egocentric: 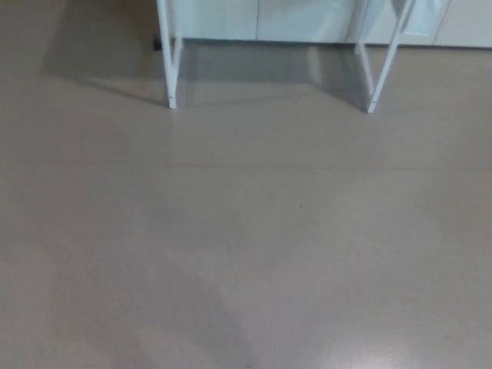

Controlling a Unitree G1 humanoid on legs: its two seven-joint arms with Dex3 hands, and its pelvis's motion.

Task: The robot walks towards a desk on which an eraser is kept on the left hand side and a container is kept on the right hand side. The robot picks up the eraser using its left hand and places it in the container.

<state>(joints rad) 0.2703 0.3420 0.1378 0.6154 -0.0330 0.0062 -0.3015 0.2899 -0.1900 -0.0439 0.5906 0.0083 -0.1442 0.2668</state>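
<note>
Only the bare grey-brown floor [246, 231] and the lower part of a desk show in the head view. Two white desk legs stand at the top, the left leg [167, 61] and the right leg [384, 69]. The desktop, the eraser and the container lie above the picture's edge and are hidden. Neither of my hands shows.
Pale cabinet fronts [261, 19] run along the wall behind the desk legs. A dark shadow [100, 54] falls on the floor at the upper left. My own faint shadow [192, 323] lies on the floor in front.
</note>
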